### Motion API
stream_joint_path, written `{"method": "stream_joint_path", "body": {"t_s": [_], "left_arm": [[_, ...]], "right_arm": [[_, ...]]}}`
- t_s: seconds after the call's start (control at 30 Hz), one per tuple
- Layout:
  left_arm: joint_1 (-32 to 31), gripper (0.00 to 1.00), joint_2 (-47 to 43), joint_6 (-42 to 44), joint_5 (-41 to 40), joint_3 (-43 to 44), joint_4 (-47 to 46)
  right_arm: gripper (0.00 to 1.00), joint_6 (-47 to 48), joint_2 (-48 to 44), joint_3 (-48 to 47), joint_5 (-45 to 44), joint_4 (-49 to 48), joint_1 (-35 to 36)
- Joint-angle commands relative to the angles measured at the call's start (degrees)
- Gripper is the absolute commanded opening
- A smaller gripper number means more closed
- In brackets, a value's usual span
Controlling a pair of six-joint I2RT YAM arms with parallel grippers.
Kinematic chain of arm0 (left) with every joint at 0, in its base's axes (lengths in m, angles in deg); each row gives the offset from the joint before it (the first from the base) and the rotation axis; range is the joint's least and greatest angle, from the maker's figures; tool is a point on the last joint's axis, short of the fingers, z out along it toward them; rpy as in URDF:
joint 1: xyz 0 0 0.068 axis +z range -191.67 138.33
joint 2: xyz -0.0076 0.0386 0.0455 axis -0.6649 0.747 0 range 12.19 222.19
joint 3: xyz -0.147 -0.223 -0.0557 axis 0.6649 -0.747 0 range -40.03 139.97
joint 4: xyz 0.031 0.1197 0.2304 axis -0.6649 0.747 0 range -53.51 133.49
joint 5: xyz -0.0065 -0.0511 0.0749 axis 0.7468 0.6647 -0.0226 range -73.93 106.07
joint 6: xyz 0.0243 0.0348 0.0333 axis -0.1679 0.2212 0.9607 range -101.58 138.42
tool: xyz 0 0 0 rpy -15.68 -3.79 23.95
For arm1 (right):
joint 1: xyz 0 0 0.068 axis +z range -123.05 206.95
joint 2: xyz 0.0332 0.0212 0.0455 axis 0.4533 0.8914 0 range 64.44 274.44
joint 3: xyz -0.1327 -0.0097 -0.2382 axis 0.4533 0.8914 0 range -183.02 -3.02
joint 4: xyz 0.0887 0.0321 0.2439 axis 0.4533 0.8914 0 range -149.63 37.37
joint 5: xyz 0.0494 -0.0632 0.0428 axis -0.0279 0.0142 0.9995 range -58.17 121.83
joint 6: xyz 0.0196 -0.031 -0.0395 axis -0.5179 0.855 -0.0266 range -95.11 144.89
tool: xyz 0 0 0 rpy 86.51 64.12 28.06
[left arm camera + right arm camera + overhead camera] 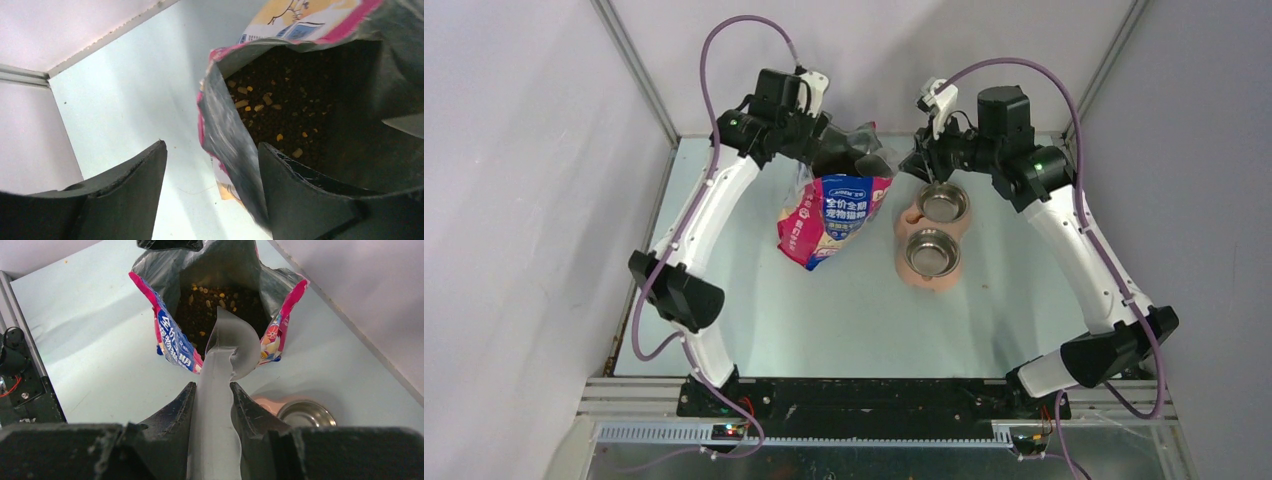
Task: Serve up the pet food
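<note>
Pale walls [514,150] enclose a seemingly light-blue table [844,320].

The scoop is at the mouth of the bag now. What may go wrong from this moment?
1. The left gripper has its fingers apart around the bag wall, one inside, not clamped. The bag may slide or fold when the scoop pushes into the pet food.
2. The right gripper pinches only the scoop's thin handle. A loaded scoop might twist and spill onto the table before reaching the steel bowls.
</note>
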Motion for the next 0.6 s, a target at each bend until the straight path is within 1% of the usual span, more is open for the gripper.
{"method": "stream_joint_path", "body": {"t_s": [0.0,0.03,0.07,0.1,0.13,0.17,0.2,0.23,0.27,0.3,0.33,0.47,0.57], "left_arm": [[1.18,0.69,3.35,-3.92,0.86,3.25,1.08],[1.41,0.63,3.81,-3.78,4.33,3.59,1.10],[1.44,0.58,4.74,-3.77,5.81,4.45,1.28],[1.63,0.46,5.34,-3.28,9.54,5.02,1.46],[1.63,0.42,6.29,-2.73,11.32,6.26,1.82],[1.59,0.31,6.64,-1.68,14.44,6.84,1.95],[1.57,0.24,7.08,-1.09,16.27,8.36,2.09],[1.44,0.10,7.17,0.49,19.47,9.08,2.00],[1.32,0.05,6.86,1.79,21.35,10.00,1.27],[1.07,0.01,6.48,2.31,22.19,10.03,0.62],[0.92,0.01,5.26,2.99,23.77,9.49,-1.21],[-0.88,0.00,0.36,4.51,29.64,5.10,-6.94],[-2.63,0.00,-2.17,5.05,32.58,2.52,-7.69]], "right_arm": [[0.00,0.35,-2.27,2.26,-1.34,4.57,-0.26],[0.00,0.31,-2.42,2.54,-1.34,4.46,-0.18],[0.00,0.35,-2.86,3.04,-1.39,4.34,-0.20],[0.00,0.38,-3.07,3.28,-1.51,4.23,-0.19],[0.00,0.38,-3.31,3.53,-1.60,4.27,-0.15],[0.00,0.38,-3.46,3.57,-1.72,4.23,-0.22],[0.00,0.43,-3.59,3.49,-1.79,4.22,-0.17],[0.00,0.51,-3.57,3.38,-2.03,4.35,-0.20],[0.00,0.58,-3.60,3.25,-2.13,4.33,-0.25],[0.00,0.68,-3.55,3.21,-2.35,4.35,-0.29],[0.00,0.71,-3.50,3.23,-2.42,4.49,-0.34],[0.00,0.66,-3.39,4.33,-2.53,4.86,-0.90],[0.00,0.94,-2.75,3.83,-2.80,4.49,-1.15]]}}
